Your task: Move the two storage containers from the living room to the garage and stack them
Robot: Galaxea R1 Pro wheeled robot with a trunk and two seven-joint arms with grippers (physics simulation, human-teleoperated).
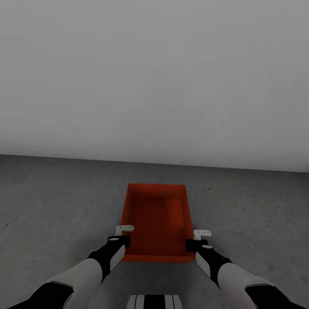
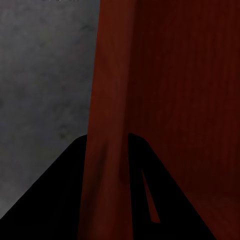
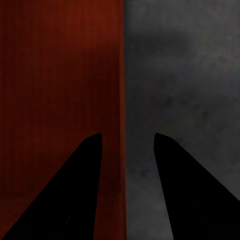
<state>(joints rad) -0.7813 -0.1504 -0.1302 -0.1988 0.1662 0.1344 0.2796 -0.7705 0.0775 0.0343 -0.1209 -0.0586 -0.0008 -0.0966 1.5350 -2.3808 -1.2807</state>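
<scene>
One orange-red storage container (image 1: 156, 223) sits low over the dark grey garage floor (image 1: 51, 201), straight ahead of me, long side pointing away. I cannot tell whether it touches the floor. My left gripper (image 1: 122, 240) is at the near end of its left wall; in the left wrist view the fingers (image 2: 65, 190) press that wall (image 2: 107, 100) from both sides, so the gripper is shut on it. My right gripper (image 1: 193, 243) straddles the right wall (image 3: 122, 75). Its fingers (image 3: 75, 190) stand apart from the wall with gaps, so it is open.
A plain pale grey wall (image 1: 154, 77) rises a short way behind the container. Speckled concrete spreads to both sides of it. The top of my base (image 1: 154, 301) shows at the lower edge of the head view.
</scene>
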